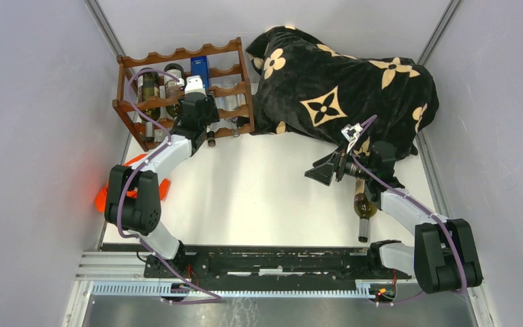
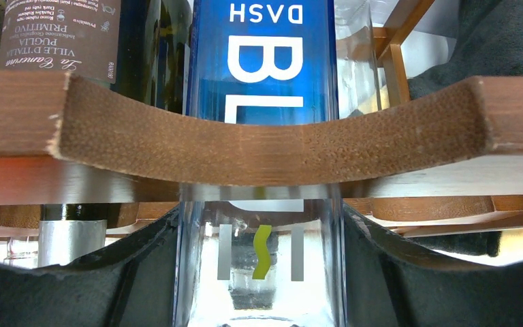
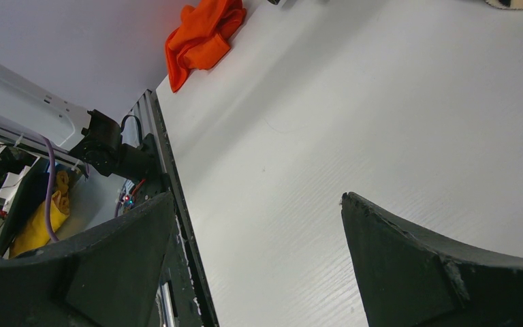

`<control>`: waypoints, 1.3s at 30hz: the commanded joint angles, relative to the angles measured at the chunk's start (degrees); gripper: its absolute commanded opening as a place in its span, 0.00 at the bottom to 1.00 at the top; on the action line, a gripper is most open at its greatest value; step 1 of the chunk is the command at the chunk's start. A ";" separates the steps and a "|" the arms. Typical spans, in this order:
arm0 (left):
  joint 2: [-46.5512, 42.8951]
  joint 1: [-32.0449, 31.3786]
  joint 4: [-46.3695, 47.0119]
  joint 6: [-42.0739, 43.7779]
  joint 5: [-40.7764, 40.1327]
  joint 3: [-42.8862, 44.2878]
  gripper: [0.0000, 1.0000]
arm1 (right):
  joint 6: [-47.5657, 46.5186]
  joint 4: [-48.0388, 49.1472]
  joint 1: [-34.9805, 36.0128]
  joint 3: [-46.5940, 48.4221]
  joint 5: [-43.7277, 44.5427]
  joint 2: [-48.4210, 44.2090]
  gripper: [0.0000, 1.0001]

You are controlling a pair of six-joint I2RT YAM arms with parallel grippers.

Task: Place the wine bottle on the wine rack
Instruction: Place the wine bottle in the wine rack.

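the blue-labelled wine bottle [image 2: 262, 61] is lying across a scalloped rail of the wine rack [image 2: 109, 129], its long axis pointing straight away from the left gripper [image 2: 259, 235], which is clamping its near end. the right gripper [image 3: 257, 204] is gaping over the table [image 3: 381, 102].

The wine rack [image 2: 265, 143] is dark reddish-brown wood, and the clear bottle [image 2: 262, 68] on it wears a deep blue label with white lettering and a lime-green squiggle lower down. Beside the rack, a black blanket [image 1: 334, 75] carries tan flower and diamond motifs. On the white table [image 1: 259, 197] lie a bright orange cloth [image 3: 201, 37] and a green wine bottle [image 1: 363, 204].
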 commanded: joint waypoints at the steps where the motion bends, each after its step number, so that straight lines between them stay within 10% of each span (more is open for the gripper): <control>1: -1.60 0.75 13.07 1.90 -4.40 4.92 0.65 | -0.94 2.52 -0.20 1.97 -0.87 -1.20 0.98; 29: -11.24 0.66 0.03 -2.22 -2.75 1.62 0.89 | -3.61 1.47 -0.25 2.34 -0.96 -2.43 0.98; 39: -28.50 0.66 -11.00 -7.31 6.92 -6.36 0.93 | -35.62 -21.95 -0.24 10.23 0.97 -11.03 0.98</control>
